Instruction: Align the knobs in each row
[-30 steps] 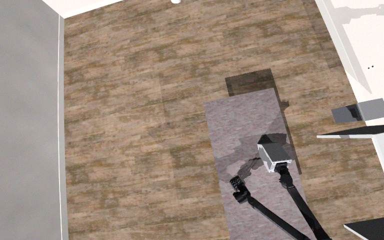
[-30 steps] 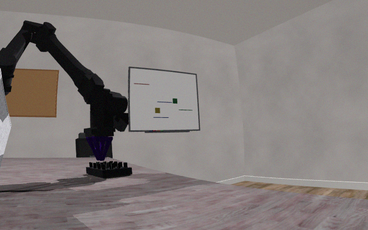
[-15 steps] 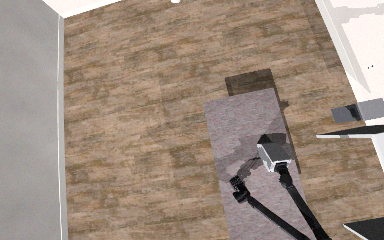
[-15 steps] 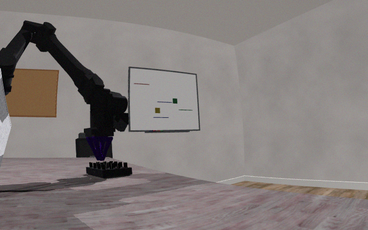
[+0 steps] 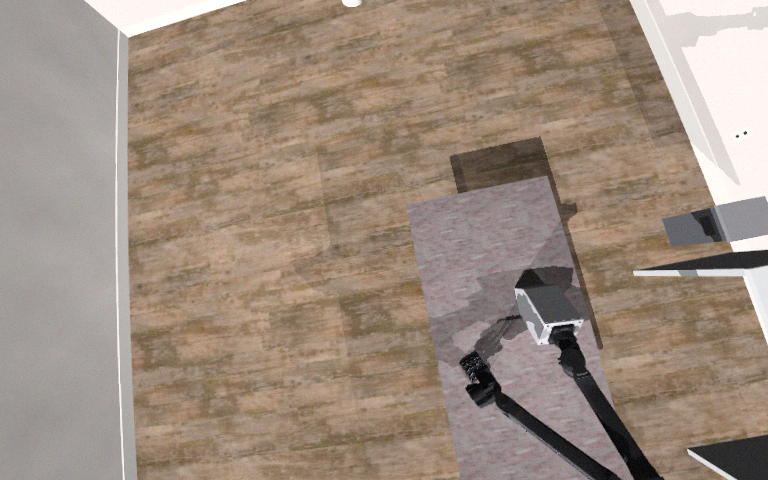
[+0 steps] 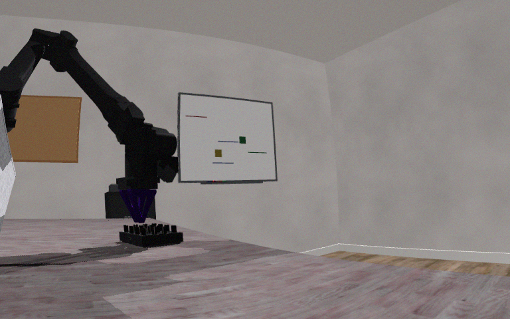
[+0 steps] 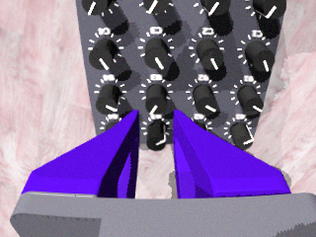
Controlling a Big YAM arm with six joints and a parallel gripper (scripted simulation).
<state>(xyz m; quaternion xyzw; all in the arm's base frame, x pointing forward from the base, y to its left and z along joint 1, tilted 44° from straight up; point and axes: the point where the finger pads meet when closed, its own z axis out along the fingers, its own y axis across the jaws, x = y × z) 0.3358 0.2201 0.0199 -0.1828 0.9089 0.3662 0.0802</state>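
The black knob box (image 7: 178, 59) stands on the table, with its four rows of knobs in the wrist view. The far row's names read D4 to D1 from left to right, so the nearest row is row A. My gripper (image 7: 156, 119) has purple fingers standing a narrow gap apart on either side of the second knob from the left in the near row (image 7: 156, 133). In the side view the fingertips (image 6: 138, 220) hang just above the knob tops of the box (image 6: 151, 236). Nothing is pinched between them. From above, my wrist leaves most of the box (image 5: 472, 363) in view.
A white and grey box stands to the right of the knob box on the table. My arm's base (image 6: 112, 205) is on that white and grey box. A whiteboard (image 6: 226, 138) hangs on the far wall.
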